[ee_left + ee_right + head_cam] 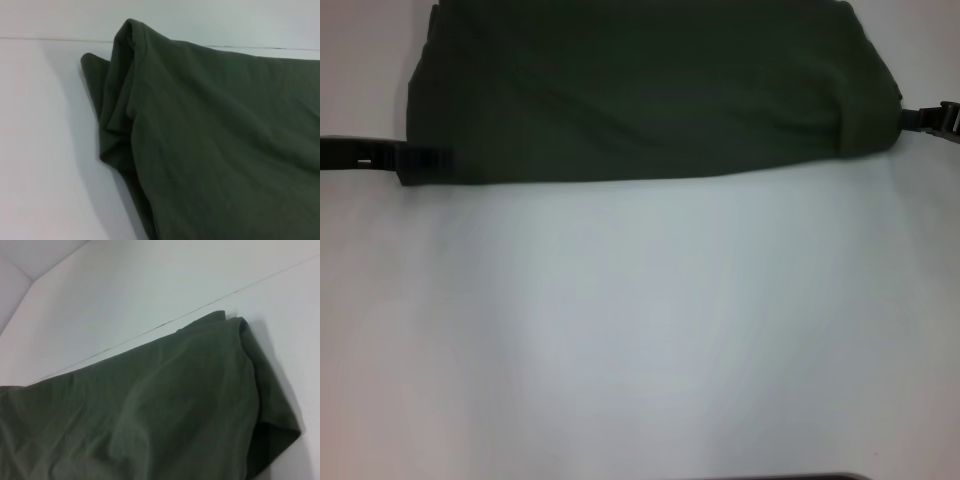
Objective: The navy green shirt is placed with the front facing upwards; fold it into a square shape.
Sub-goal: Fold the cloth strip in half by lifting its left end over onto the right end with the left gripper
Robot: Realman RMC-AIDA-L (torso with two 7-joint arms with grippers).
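White counter (640, 330), bare across its near half. The navy green shirt (640, 90) lies folded into a wide band along the far part, plain fabric uppermost, its near edge running straight from left to right, with layered folds bunched at both ends. Left hand (425, 160) meets the shirt's near left corner; right hand (920, 120) meets its right end. Whether either hand is closed on cloth cannot be told.

The navy green shirt (640, 90) is soft, matt cloth with gentle wrinkles; the white tabletop (640, 330) looks smooth and faintly glossy.
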